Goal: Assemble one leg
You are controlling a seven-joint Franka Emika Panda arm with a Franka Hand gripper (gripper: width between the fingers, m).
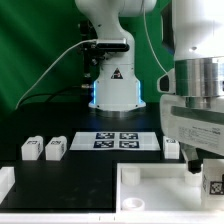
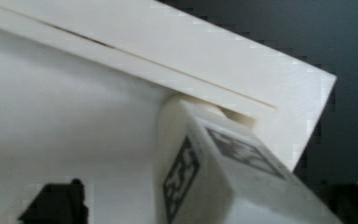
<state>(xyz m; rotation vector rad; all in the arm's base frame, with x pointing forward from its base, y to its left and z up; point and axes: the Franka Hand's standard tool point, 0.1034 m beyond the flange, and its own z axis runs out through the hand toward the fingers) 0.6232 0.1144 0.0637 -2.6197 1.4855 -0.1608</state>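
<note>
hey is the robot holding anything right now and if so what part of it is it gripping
No, nothing: the wrist view shows a tagged white block right below the gripper, against the white panel. The fingers are open, so no part of it is gripped.

The black desk [image 1: 90,165] held two small white legs [image 1: 30,149] [image 1: 54,149] side by side, the marker board [image 1: 115,141], another leg [image 1: 171,148], and a big white panel [image 1: 150,190].
</note>
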